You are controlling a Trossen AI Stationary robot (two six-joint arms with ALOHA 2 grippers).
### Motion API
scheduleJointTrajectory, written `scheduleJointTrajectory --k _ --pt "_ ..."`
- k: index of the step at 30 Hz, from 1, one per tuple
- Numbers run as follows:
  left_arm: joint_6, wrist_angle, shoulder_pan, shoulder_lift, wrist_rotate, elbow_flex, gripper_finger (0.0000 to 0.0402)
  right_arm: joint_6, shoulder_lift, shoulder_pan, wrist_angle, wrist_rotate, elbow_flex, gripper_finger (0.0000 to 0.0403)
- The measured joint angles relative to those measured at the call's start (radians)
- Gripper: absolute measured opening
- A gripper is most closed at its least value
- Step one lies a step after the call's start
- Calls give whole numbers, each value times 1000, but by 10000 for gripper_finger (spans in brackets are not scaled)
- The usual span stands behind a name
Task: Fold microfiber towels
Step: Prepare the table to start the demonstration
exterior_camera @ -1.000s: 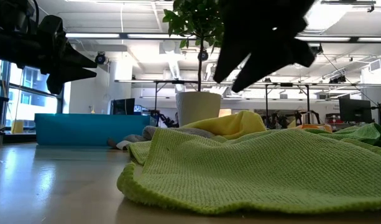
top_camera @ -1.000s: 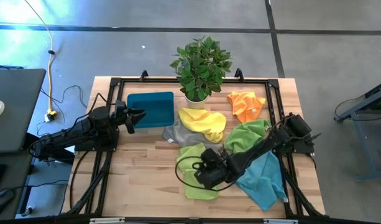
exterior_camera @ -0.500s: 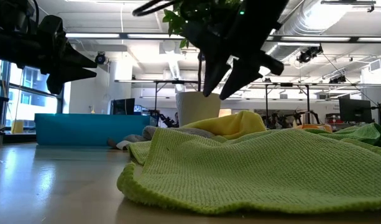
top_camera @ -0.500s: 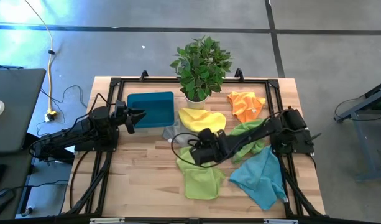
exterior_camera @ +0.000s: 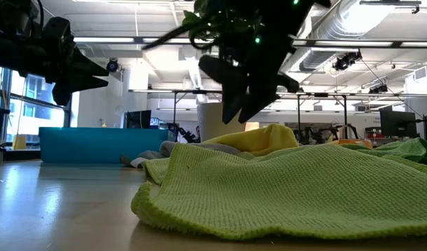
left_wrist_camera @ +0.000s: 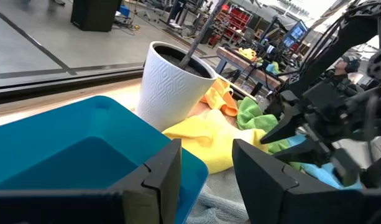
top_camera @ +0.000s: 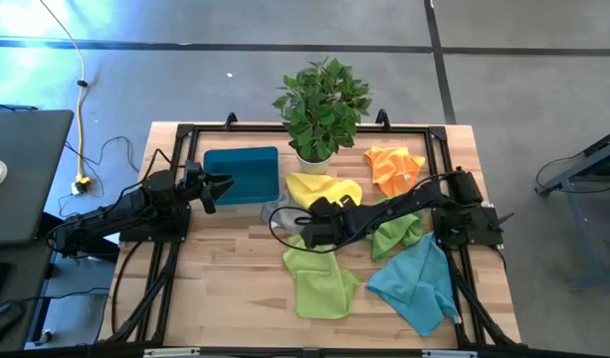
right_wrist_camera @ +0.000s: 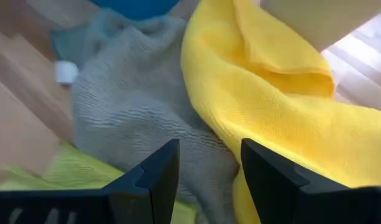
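1. Right tool (top_camera: 303, 225) hovering low over the middle of the table (top_camera: 225, 288), fingers (right_wrist_camera: 150, 177) parted with an empty gap, gripping nothing.
2. Directly beneath and ahead of it: grey towel (right_wrist_camera: 134, 118), crumpled, touching the yellow towel (right_wrist_camera: 271, 112) that overlaps its edge.
3. Just beside, toward the near edge of the table: lime green towel (top_camera: 319, 278), lying flat and rumpled.
4. Further right, a second green towel (top_camera: 394, 234) under the right arm, then a teal-blue towel (top_camera: 419, 283) at the table's right front.
5. Orange towel (top_camera: 392, 167) at the back right, near the potted plant (top_camera: 319, 104) in its white pot.
6. Left tool (top_camera: 217, 185) parked above the blue tray (top_camera: 240, 174) at the left, fingers (left_wrist_camera: 162, 180) apart and empty.
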Motion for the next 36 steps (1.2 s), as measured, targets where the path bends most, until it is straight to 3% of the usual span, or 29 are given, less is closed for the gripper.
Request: scheduleJointTrajectory --k 10,18,25,36 --pt "0 0 0 0 0 0 133 -212 67 -56 12 -67 0 165" --pt "0 0 0 0 0 0 133 -290 88 -114 -55 -99 0 165" --pt "0 0 0 0 0 0 133 -309 88 -173 -340 -104 0 165" --pt "0 0 0 0 0 0 133 -276 77 -266 -759 93 -1 165"
